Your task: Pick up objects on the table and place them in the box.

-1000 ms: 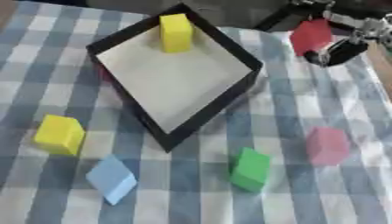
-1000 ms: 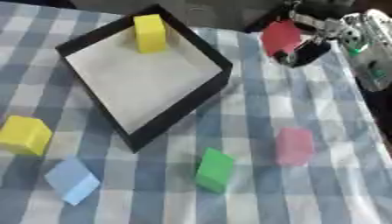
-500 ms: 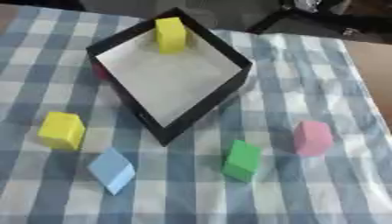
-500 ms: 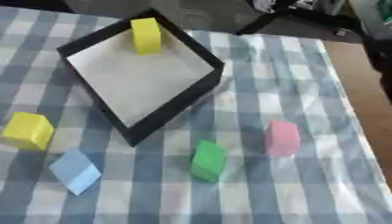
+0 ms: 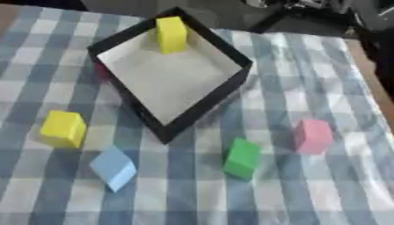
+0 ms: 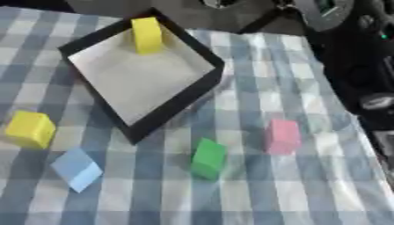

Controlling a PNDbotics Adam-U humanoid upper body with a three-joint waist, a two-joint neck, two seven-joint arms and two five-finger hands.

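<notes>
A black box [image 5: 231, 88] with a pale floor sits askew at the upper left of the checked cloth. A tall yellow block [image 5: 171, 34] stands in its far corner. On the cloth lie a yellow cube [image 5: 64, 128] at the left, a light blue block [image 5: 114, 167] below it, a green block [image 5: 243, 158] to the right of the box's near corner, and a pink block [image 5: 313, 136] to the right. A bit of red [image 5: 100, 72] shows just outside the box's left wall. The silver back of my right hand shows at the top right edge. Dark parts of my right arm [image 6: 358, 57] fill the right edge.
The cloth-covered table [image 5: 338, 193] ends at the right, where a brown edge [image 5: 369, 74] shows. Dark stands and machinery [image 5: 308, 9] lie beyond the far edge. Open cloth stretches along the front and right of the blocks.
One second ago my right hand held a red block at the upper right; the block has left the picture. The camera has also shifted, so the whole scene sits differently.
</notes>
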